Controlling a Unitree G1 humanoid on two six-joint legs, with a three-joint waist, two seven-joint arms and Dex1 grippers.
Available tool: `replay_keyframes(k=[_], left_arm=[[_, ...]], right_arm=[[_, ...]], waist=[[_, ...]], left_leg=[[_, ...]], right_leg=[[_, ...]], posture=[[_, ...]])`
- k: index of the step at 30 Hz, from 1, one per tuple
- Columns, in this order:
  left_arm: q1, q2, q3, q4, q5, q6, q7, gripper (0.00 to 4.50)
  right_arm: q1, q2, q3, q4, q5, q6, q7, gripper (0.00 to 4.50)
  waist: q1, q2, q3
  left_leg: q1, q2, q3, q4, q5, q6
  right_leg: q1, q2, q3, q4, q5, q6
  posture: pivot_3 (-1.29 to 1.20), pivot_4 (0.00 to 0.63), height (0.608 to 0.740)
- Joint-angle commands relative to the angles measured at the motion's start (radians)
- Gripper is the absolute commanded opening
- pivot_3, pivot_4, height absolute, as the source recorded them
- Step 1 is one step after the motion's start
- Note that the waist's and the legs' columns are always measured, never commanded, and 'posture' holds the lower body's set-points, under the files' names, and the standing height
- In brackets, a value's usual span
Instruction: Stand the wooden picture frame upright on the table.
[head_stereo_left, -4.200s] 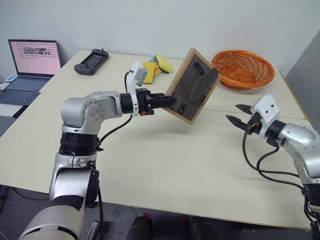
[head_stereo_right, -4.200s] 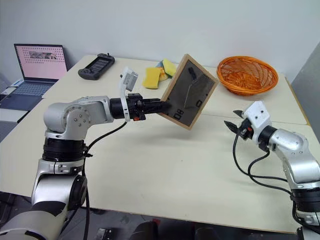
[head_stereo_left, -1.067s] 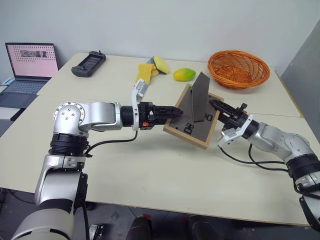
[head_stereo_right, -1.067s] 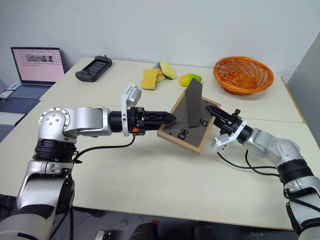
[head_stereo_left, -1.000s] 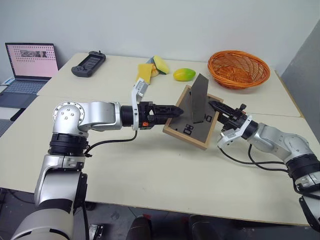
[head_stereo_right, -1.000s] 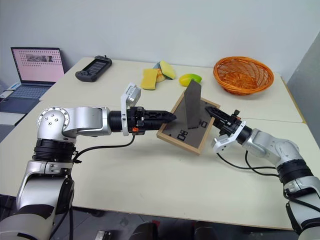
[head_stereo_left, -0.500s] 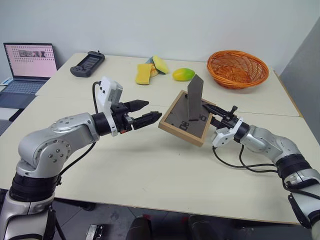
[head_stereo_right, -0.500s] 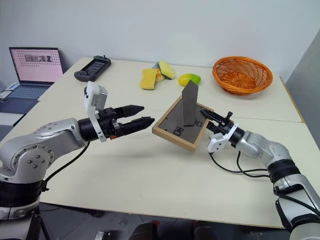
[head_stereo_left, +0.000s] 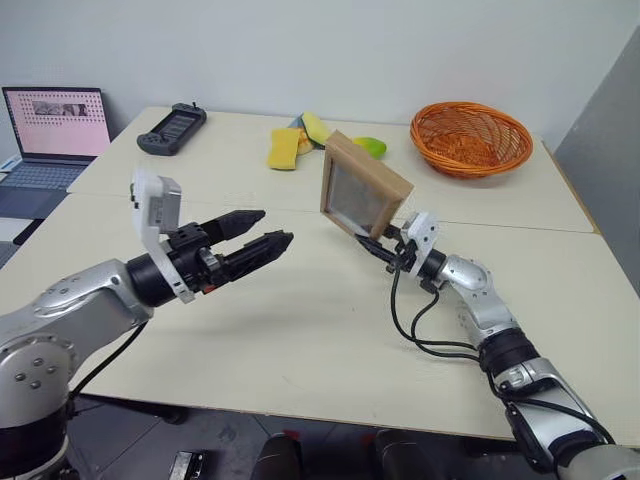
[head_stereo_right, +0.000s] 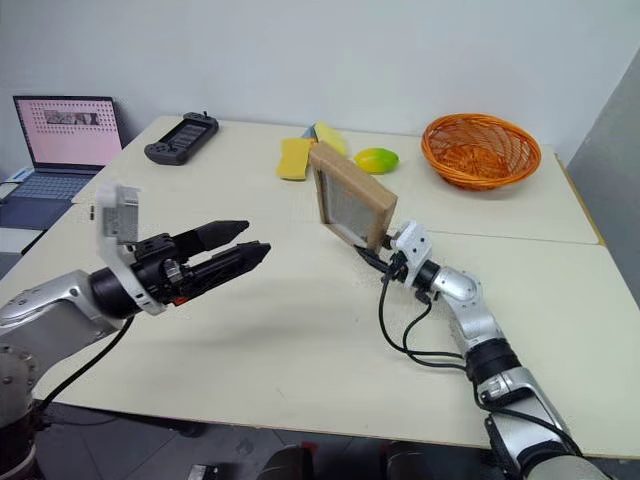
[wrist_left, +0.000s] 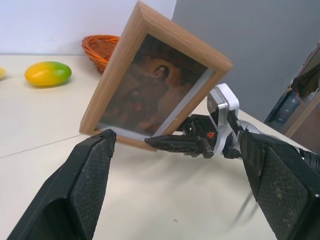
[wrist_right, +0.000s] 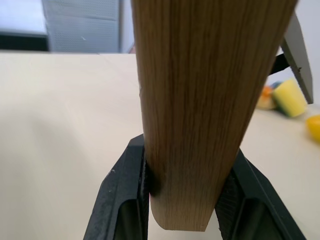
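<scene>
The small rectangular light-wood picture frame (head_stereo_left: 362, 194) is off the pale cream-beige flat surface (head_stereo_left: 300, 340), tilted with one corner low, its dark painting-like picture facing the left arm. The right pincer (head_stereo_left: 382, 249) is clamped on the frame's lower wooden edge; the right wrist view shows the wood sandwiched between both black fingers (wrist_right: 120, 200), contact on each side. The left pincer (head_stereo_left: 258, 232) hangs well apart from the frame, its jaws spread wide and holding nothing. Whether the stand flap at the back is folded out cannot be told from these views. Handling judgement: the frame looks rigid and light, since one edge grip carries it, but the smooth wood rail is probably slippery under the finger pads, and a grip so near one corner lets the frame pivot. The picture face may be glazed, so treat it as fragile; no contact on the face. Best hold is across the thickness of the wooden rail, as now, or mid-way along a side rail for better balance. Step in hand: bringing the frame towards upright before setting its bottom edge down. Risk: if the flap is not out, the frame will likely tip once let go. Beyond it lie an orange woven basket (head_stereo_left: 470, 137), a yellow-green mango (head_stereo_right: 376, 160) and yellow sponges (head_stereo_left: 290, 143).
</scene>
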Motion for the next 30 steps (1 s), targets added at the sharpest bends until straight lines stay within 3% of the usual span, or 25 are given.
replay_keyframes(k=[1,8,19,26,30], left_arm=[[0.034,0.049,0.029,-0.058,0.003,0.001,-0.045,4.15],[0.118,0.114,0.043,-0.1,0.059,-0.001,-0.103,4.15],[0.203,0.256,0.141,-0.123,0.151,0.002,-0.262,4.15],[0.206,0.256,0.151,-0.135,0.149,0.003,-0.262,4.15],[0.209,0.235,0.127,-0.148,0.173,-0.012,-0.243,4.15]], right_arm=[[0.021,0.049,-0.034,-0.09,0.088,0.132,0.086,1.29],[0.097,0.102,-0.031,-0.114,0.091,0.227,0.171,1.29],[0.174,0.178,-0.019,-0.004,0.018,0.163,0.233,1.29],[0.158,0.164,-0.012,0.055,-0.046,0.137,0.254,1.29],[0.153,0.135,0.004,-0.008,-0.07,0.185,0.263,1.29]], waist=[[-0.001,0.0,0.0],[-0.001,0.0,0.0],[-0.004,0.0,0.0],[-0.007,0.0,0.0],[-0.008,0.0,0.0]], left_leg=[[0.0,0.0,0.0,0.0,0.0,0.0],[0.0,0.001,0.0,-0.003,0.0,0.0],[0.001,0.002,0.0,-0.009,0.0,0.0],[0.003,0.002,0.001,-0.01,0.0,0.0],[0.004,0.002,0.001,-0.01,0.0,0.0]], right_leg=[[0.0,0.0,0.0,0.0,0.0,0.0],[-0.001,0.001,0.0,-0.001,-0.002,-0.002],[-0.003,0.002,-0.002,-0.001,-0.004,-0.005],[-0.002,0.002,-0.002,-0.001,-0.005,-0.006],[-0.002,0.002,-0.002,-0.001,-0.005,-0.006]], posture=[[0.0,0.15,0.74],[0.0,0.15,0.74],[0.0,0.15,0.74],[0.0,0.15,0.74],[0.0,0.15,0.74]])
